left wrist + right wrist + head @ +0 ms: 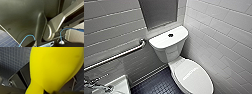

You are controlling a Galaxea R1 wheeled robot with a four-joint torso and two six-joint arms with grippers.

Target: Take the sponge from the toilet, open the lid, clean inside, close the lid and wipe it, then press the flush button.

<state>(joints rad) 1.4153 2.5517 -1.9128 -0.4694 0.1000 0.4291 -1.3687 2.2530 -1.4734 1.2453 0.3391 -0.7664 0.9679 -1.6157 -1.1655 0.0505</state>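
Toilet (170,52) in tiled corner, lid (192,76) down flat over bowl. Step judged: raise lid. Catch front lip, swing up toward tank, keep sponge clear. Sponge (53,68) off toilet, above floor tiles, close against right claw (37,90); claw looks closed round its pinched end. Flush button (170,35) mid tank top.

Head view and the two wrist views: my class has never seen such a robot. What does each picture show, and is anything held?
The robot is a wheeled machine with two arms. The head view looks down from a high camera into a bathroom: a toilet with its lid shut, a dark flush button on the tank, a grab bar on the wall. The left wrist view shows the robot's dark body and a blue cable. The right wrist view shows a yellow sponge close up above floor tiles, so that arm probably carries it.
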